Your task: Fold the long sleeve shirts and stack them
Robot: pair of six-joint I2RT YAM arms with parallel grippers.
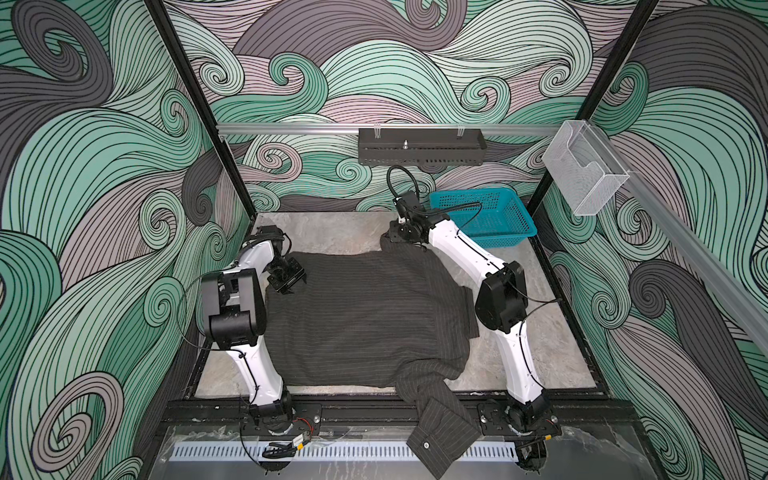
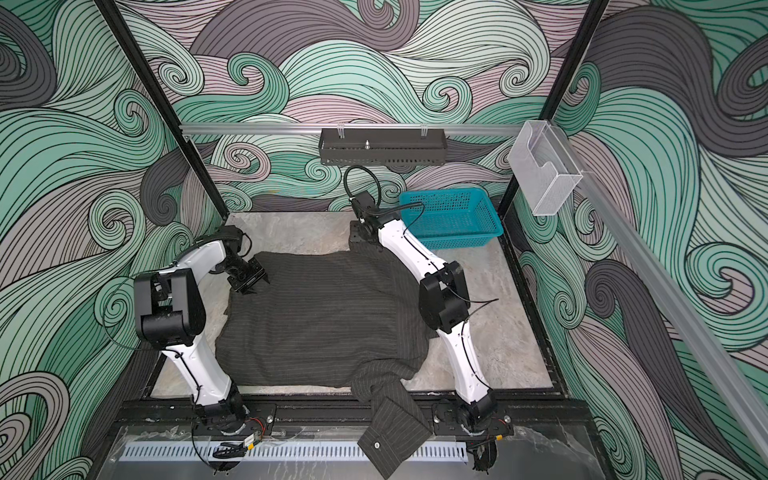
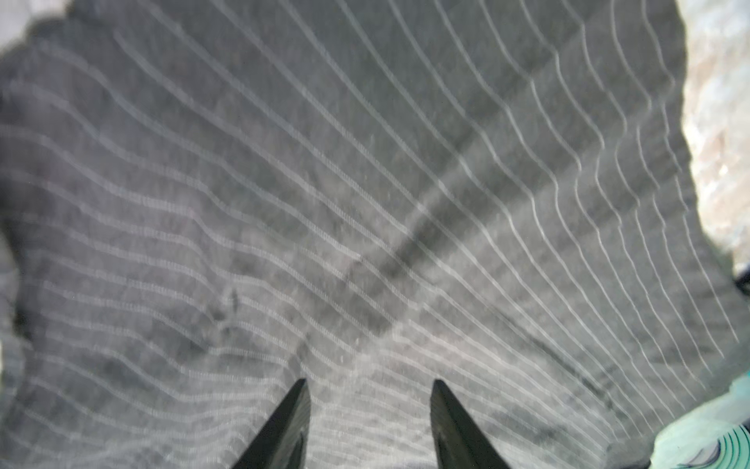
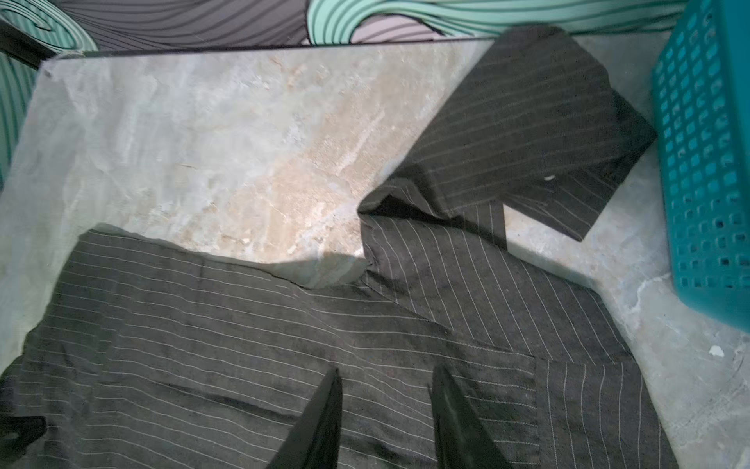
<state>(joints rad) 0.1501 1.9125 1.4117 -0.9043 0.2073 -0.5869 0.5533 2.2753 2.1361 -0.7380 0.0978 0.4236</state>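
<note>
Across the counter (image 1: 332, 232) lies one pinstriped shirt (image 1: 365, 316). Only the right wrist view shows its far cuff (image 4: 527, 122) beside the one teal basket (image 4: 710, 162). Left pincer (image 3: 369, 383) and right pincer (image 4: 386, 369) both hang released, empty, over the cloth.

Shirt (image 1: 365, 316) charcoal-brown, pale pinstripes (whitish button (image 1: 426, 445)) — basket (image 1: 505, 237) teal — tabletop (image 1: 332, 232) mottled grey-beige.

Swirl-patterned teal walls (image 1: 83, 208), marbled grey tabletop (image 1: 332, 232), aluminium rail (image 1: 291, 129)
</note>
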